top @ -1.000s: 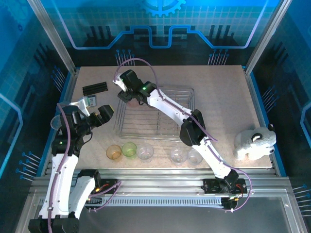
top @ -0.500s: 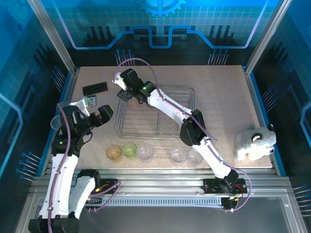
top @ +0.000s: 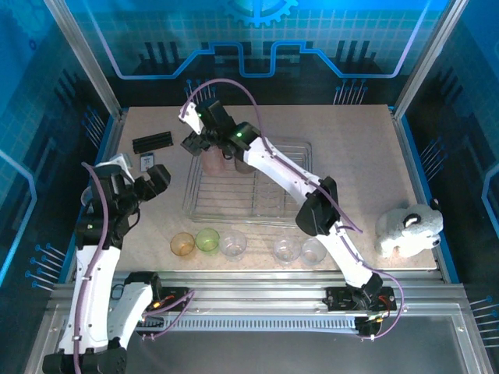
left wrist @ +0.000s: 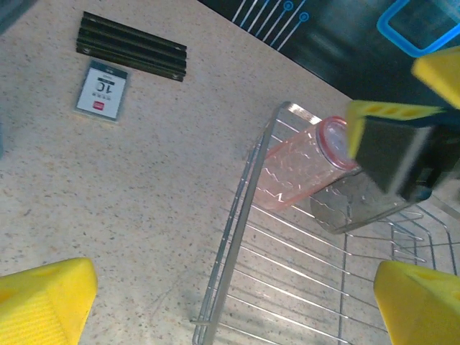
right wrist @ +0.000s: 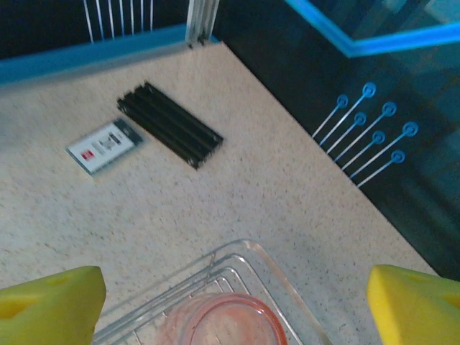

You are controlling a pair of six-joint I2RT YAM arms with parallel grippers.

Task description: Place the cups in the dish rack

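Observation:
A pink cup [top: 212, 160] stands in the far-left corner of the dish rack [top: 273, 209], beside a smoky grey cup [top: 242, 163]. My right gripper [top: 200, 139] hovers over the pink cup [right wrist: 223, 325], open and apart from it, with nothing between its yellow fingers [right wrist: 50, 305]. In the left wrist view the pink cup [left wrist: 302, 169] and grey cup [left wrist: 356, 205] sit behind the rack's rim [left wrist: 241, 208]. My left gripper [top: 140, 176] is open and empty left of the rack. On the table in front of the rack are an orange cup [top: 182, 245], a green cup [top: 207, 239] and three clear cups [top: 233, 244].
A black ridged bar [top: 152, 142] and a small white card [top: 146, 160] lie on the table at the far left. A plush toy [top: 409, 228] sits at the right edge. The nearer part of the rack holds nothing.
The right gripper has opened wider and drawn up and back off the pink cup, which stays in the rack. The left arm has pulled back slightly to the left.

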